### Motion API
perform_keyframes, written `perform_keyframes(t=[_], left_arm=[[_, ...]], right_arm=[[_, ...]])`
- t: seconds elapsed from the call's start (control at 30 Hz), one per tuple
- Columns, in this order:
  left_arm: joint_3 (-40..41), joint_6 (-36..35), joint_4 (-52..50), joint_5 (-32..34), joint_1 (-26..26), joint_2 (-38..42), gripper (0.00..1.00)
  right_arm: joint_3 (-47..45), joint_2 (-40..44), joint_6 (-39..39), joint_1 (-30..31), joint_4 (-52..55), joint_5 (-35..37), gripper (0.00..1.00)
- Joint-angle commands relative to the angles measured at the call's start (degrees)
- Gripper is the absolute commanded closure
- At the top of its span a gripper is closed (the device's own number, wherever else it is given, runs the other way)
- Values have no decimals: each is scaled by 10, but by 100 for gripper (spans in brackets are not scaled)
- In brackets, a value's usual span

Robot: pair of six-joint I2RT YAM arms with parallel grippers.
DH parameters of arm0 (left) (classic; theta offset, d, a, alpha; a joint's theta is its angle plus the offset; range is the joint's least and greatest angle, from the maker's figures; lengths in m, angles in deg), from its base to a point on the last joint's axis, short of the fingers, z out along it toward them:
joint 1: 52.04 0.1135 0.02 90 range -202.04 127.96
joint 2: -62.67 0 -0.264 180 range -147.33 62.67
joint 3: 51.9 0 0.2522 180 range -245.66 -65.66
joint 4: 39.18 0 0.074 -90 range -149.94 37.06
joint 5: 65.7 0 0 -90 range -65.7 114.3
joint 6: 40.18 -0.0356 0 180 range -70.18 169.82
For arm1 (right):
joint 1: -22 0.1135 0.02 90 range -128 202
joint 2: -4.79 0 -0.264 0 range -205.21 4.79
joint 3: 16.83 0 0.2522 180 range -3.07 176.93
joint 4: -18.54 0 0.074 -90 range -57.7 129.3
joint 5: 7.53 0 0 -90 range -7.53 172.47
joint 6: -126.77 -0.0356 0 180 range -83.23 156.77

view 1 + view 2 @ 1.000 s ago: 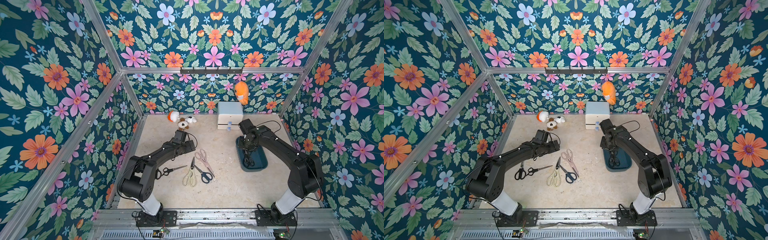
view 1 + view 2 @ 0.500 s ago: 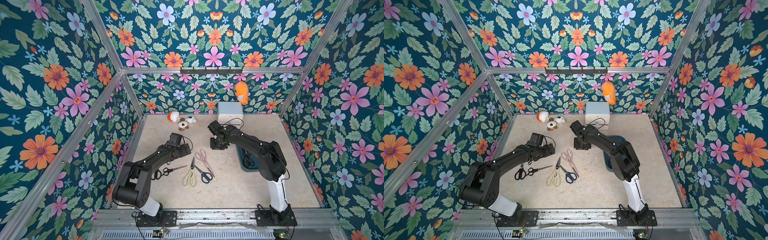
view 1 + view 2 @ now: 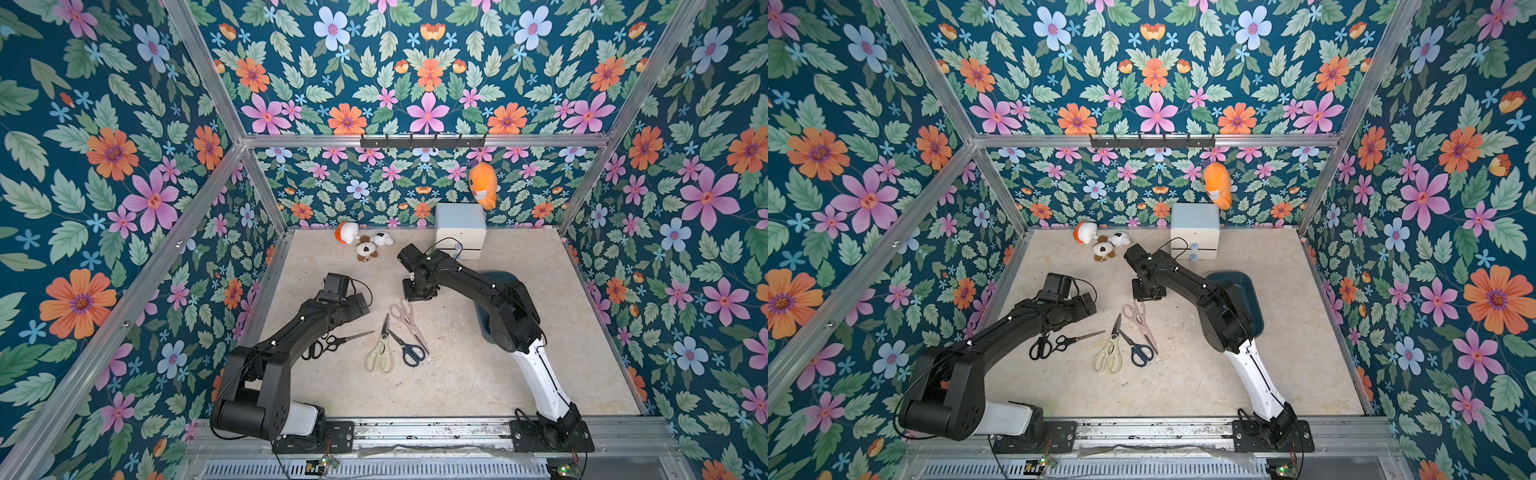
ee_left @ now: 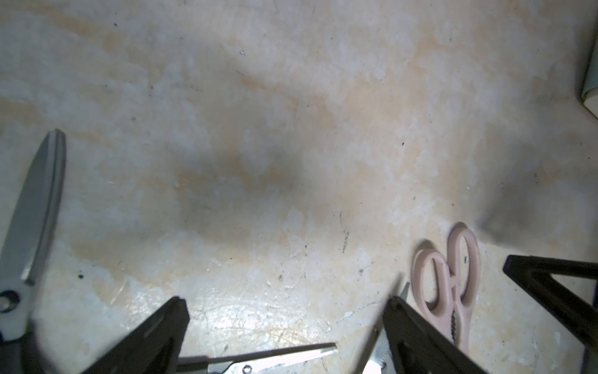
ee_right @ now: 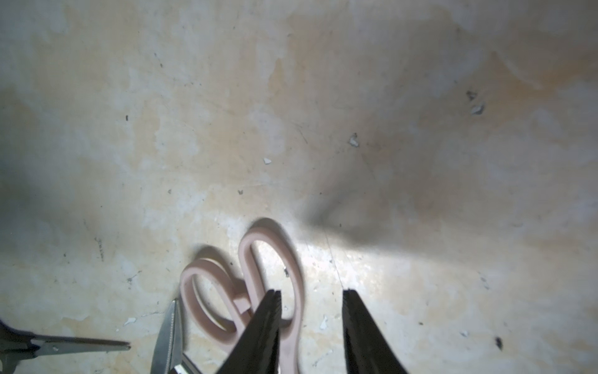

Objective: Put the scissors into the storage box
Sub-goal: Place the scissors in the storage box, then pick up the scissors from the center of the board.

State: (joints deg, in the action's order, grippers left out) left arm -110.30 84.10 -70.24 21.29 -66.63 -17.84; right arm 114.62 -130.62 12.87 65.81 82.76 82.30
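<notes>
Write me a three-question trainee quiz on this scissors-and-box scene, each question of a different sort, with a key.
1. True or false: the pinkish-grey-handled steel scissors lie inside the dark teal plastic storage box.
2. Pick one: the left gripper is A) open and empty, B) shut on a spoon, C) out of every view.
3. Fill in: between its jaws the right gripper holds ____.

Key
1. False: they lie on the beige tabletop, outside the box.
2. A.
3. Nothing: the jaws stand apart with only tabletop between them.
</notes>
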Motion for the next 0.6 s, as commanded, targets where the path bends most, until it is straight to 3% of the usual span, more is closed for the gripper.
perform_keyframes(t=[0.0,0.57], left_arm=[[1,-5,-9,6,2,5,1],[0,12,4,9,3,2,1]], right_arm=[[17,-12,17,4,26,-3,66],[50,-52,46,15,66,22,75]])
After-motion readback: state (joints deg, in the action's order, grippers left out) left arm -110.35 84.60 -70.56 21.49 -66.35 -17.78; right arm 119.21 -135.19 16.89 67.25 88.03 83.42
